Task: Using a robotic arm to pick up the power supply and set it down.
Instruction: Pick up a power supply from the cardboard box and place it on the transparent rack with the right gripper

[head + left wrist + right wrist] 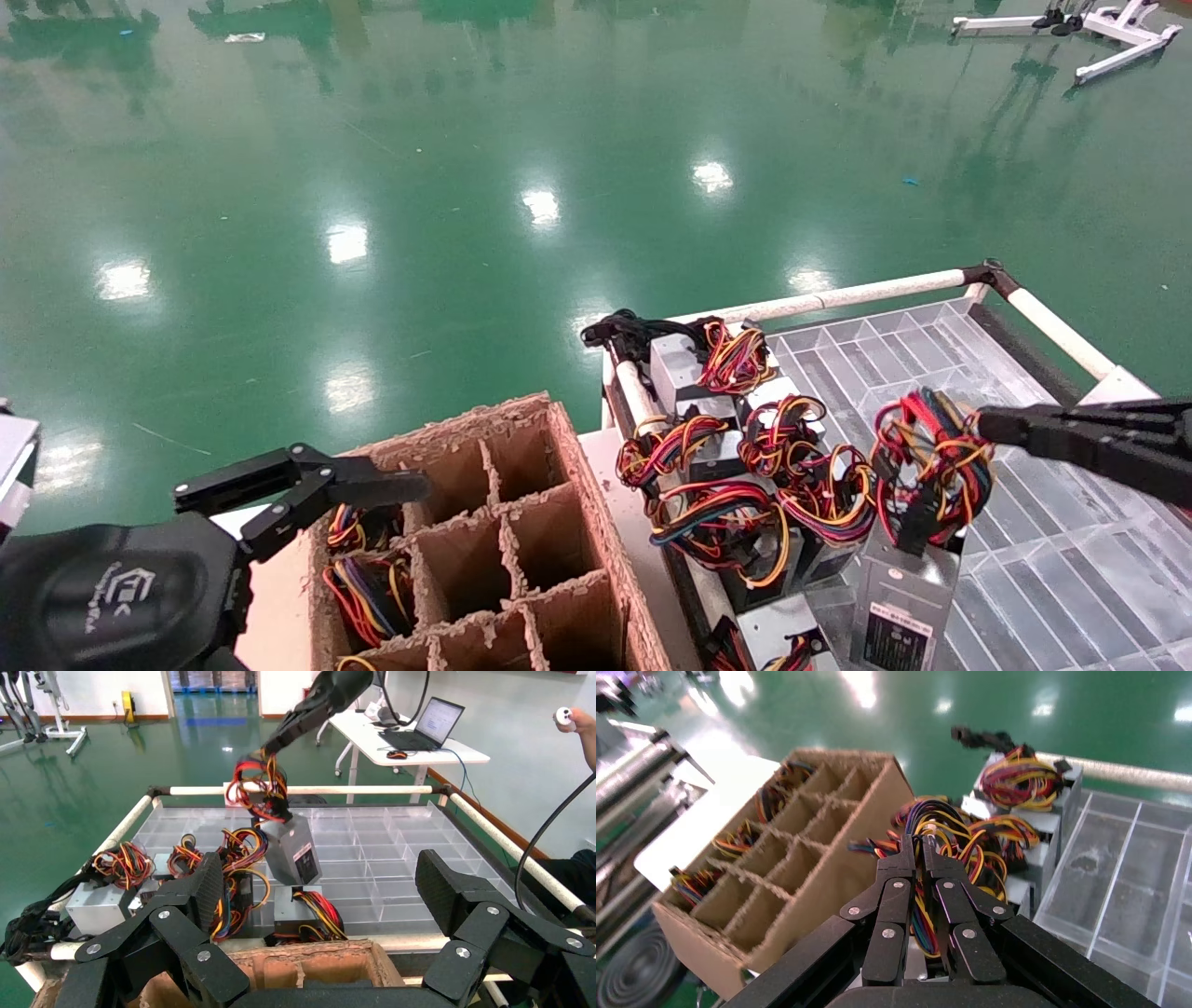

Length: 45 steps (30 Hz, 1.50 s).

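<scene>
My right gripper (983,425) is shut on the looped red, yellow and black wires (931,466) of a silver-grey power supply (901,598). The box hangs tilted below the wires, over the clear tray. In the left wrist view the same power supply (292,850) dangles from the right gripper (270,745). In the right wrist view the right gripper (921,850) pinches the wire bundle (951,829) between its closed fingers. My left gripper (307,489) is open above the left side of the cardboard box, its pads (207,881) wide apart and holding nothing.
Several more power supplies (726,466) crowd the left side of the clear divided tray (1071,559), which is framed by a white tube rail (857,294). A divided cardboard box (521,522) stands to the left, and some of its cells hold wired units (368,578). Green floor lies beyond.
</scene>
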Available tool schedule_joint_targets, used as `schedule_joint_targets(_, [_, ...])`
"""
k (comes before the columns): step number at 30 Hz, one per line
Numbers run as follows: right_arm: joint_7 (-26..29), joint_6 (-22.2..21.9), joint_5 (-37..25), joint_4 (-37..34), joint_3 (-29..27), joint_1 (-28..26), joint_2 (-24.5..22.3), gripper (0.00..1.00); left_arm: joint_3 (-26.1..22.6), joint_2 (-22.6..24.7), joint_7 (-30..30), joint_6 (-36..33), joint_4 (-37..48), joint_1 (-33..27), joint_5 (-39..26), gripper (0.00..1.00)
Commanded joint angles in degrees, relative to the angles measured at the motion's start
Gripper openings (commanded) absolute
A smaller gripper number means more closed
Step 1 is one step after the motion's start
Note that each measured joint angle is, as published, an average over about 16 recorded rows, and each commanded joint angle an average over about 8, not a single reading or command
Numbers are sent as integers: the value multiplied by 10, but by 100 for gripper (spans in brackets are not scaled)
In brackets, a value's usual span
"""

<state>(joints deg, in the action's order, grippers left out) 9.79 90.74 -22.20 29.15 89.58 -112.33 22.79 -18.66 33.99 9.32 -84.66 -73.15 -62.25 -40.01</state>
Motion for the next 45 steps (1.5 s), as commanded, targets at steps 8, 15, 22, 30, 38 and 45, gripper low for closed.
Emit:
schedule_joint_targets(8, [-19,1,-11,-23,20,11,38,0,0,0,0,0,0,0,0,100])
schedule_joint_targets(15, [-30,0,-30,-35,38,4,52,0,0,0,0,0,0,0,0,100])
schedule_joint_targets(22, [-35,3,-52,-36,57,-13,46,0,0,0,0,0,0,0,0,100])
schedule_joint_targets(30, [-29,5,-73,-8,80,-48,4,0,0,0,0,0,0,0,0,100])
schedule_joint_targets(38, [-18,5,-87,32,101,-83,-36,0,-1,0,0,0,0,0,0,100])
schedule_joint_targets(45, [-8,5,-91,65,120,-102,-51,0,-1,0,0,0,0,0,0,100])
